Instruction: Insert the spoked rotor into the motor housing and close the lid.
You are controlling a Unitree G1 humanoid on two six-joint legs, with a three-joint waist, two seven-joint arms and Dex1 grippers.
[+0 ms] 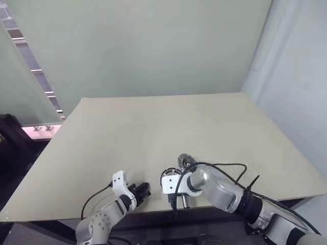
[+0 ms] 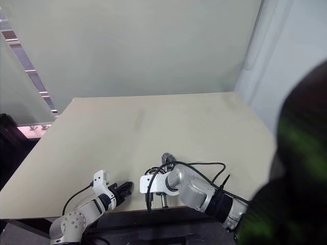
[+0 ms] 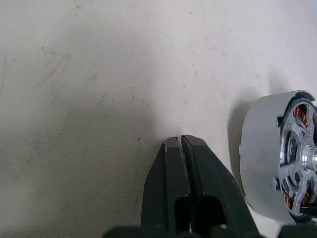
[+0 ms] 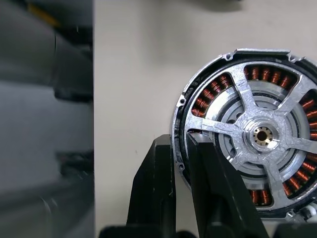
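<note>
The motor housing (image 4: 247, 134) sits at the table's (image 1: 153, 127) near edge, lower centre of the head views. Its open face is toward the right wrist camera, with the spoked rotor (image 4: 261, 134) seated inside over the copper windings. That view shows the right gripper (image 4: 181, 148) clamped on the housing rim – one finger outside, one inside. The left gripper (image 3: 181, 148) is shut on nothing and rests just beside the housing, angled down.

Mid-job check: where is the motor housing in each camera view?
Left eye: motor housing just beyond the right wrist, near the table's front edge.
Right eye: same spot, lower centre.
Left wrist: beside the shut left pincer.
Right wrist: rim between the right pincer's fingers.
Shared landmark: the table.
</note>
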